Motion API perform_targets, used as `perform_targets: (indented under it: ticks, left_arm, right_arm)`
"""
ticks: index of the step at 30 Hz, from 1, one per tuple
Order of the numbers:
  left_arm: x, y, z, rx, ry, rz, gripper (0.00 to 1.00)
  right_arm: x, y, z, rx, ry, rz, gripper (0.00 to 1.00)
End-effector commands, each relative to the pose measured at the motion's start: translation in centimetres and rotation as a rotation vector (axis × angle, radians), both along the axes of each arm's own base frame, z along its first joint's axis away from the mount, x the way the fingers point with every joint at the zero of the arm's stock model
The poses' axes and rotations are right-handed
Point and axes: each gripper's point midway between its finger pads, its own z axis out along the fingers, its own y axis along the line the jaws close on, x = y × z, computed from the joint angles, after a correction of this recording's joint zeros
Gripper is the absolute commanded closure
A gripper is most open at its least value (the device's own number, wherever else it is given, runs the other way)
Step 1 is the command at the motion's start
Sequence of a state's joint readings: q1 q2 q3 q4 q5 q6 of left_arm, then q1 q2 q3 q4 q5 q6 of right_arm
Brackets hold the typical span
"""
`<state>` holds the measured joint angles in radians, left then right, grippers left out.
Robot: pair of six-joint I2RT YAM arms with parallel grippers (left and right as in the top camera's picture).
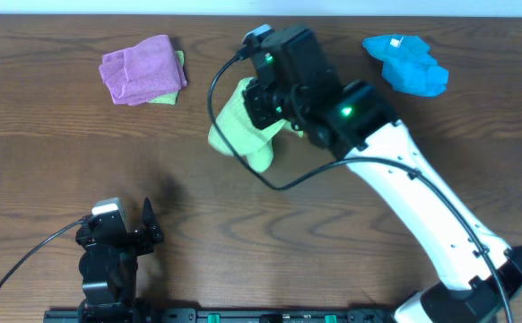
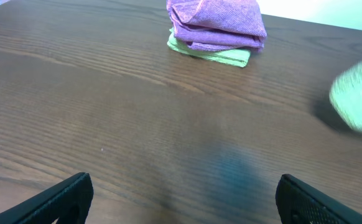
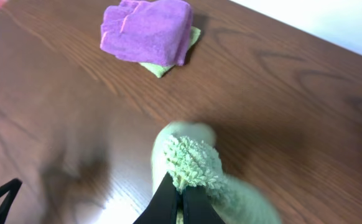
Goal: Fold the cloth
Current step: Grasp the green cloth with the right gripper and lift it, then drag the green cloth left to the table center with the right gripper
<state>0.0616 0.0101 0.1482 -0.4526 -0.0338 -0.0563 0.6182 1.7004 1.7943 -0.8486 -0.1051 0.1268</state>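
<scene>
Your table (image 1: 55, 188) is dark brown wood. Well to the left of your right pincer (image 3: 181, 199), a folded green cloth (image 3: 161, 68) lies flat on it with a purple cloth (image 3: 147, 31) on top. Well to that pincer's right lies a crumpled blue cloth (image 1: 407, 65) with a white tag.

In the right wrist view the right tool (image 3: 181, 208) is cut off at 6 o'clock, and the cloth (image 3: 190, 165) blurs toward that edge. Overhead, the arm (image 1: 351, 117) hides that tool and the cloth's 2 o'clock part. In the left wrist view the cloth is a blur cut off at 3 o'clock, and the left tool (image 2: 184, 180) runs off the bottom edge. A green piece (image 1: 173, 92) under the purple cloth (image 1: 140, 67) is mostly hidden.
</scene>
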Motion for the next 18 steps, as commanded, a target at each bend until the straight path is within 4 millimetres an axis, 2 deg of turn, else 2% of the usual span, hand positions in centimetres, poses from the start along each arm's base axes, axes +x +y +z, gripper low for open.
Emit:
perform_targets:
  ticks: [1,4,8,12,15,18]
  left_arm:
    - [-0.1,0.1,-0.8,-0.007,0.015,0.011,0.05]
    - [-0.1,0.1,-0.8,-0.007,0.015,0.011,0.05]
    - [-0.1,0.1,-0.8,-0.007,0.015,0.011,0.05]
    - [-0.1,0.1,-0.8,-0.007,0.015,0.011,0.05]
    - [-0.1,0.1,-0.8,-0.007,0.015,0.011,0.05]
    - [-0.1,0.1,-0.8,-0.007,0.015,0.011,0.05]
  right_arm:
    - [-0.4,-0.4,2.3,0.112,0.007,0.133,0.98]
    - [-1.0,-0.9,2.7,0.187,0.05,0.223,0.99]
    - [-1.0,-2.7,0.7,0.071,0.076,0.184,0.99]
    - [-1.4,-3.3,-1.2,-0.017,0.092,0.18,0.98]
    - [-0.3,-3.8,-3.1,-0.066,0.097,0.149,0.98]
    - [1.8,-3.1,-5.4,-0.074,0.108,0.138,0.99]
